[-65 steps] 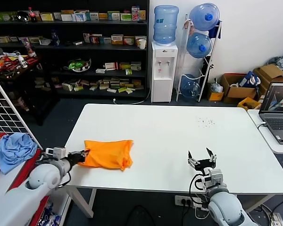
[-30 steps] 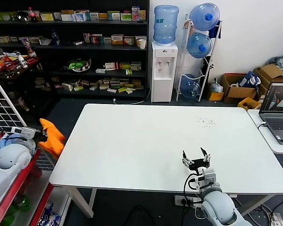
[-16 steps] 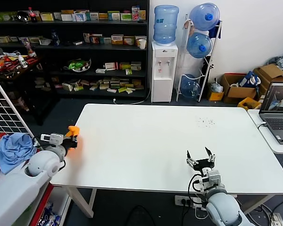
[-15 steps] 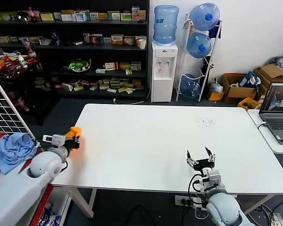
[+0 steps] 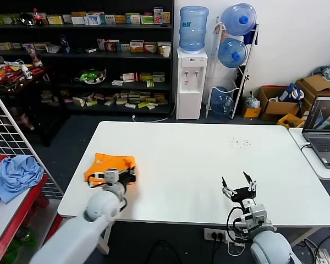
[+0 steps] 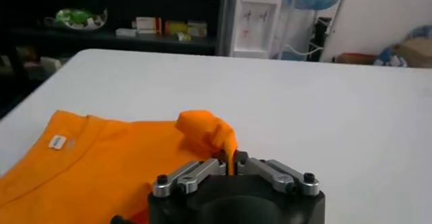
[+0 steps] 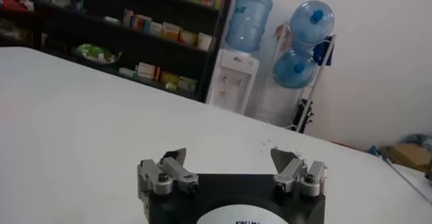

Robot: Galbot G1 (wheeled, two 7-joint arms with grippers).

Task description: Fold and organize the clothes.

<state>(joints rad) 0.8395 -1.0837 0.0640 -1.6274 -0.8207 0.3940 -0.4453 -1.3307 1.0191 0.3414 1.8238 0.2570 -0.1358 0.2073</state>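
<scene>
The orange T-shirt (image 5: pixel 107 164) lies mostly flat on the white table (image 5: pixel 198 165) near its front left edge. My left gripper (image 5: pixel 126 176) is at the shirt's right side and is shut on a pinched fold of the orange cloth. In the left wrist view the fold (image 6: pixel 209 129) rises from between the closed fingers (image 6: pixel 229 163), with the collar and a white label (image 6: pixel 57 142) to one side. My right gripper (image 5: pixel 238 184) is open and empty above the table's front right part; it also shows in the right wrist view (image 7: pixel 229 161).
A light blue cloth (image 5: pixel 14 173) lies on a red cart at the far left, beside a white wire grid (image 5: pixel 11 132). A laptop (image 5: pixel 323 129) stands on a side table at the right. Shelves, a water dispenser (image 5: pixel 191 82) and bottles stand behind the table.
My left gripper has moved from beyond the table's left edge rightward onto the table, bringing the orange shirt, which now rests on the surface. The right gripper has barely shifted.
</scene>
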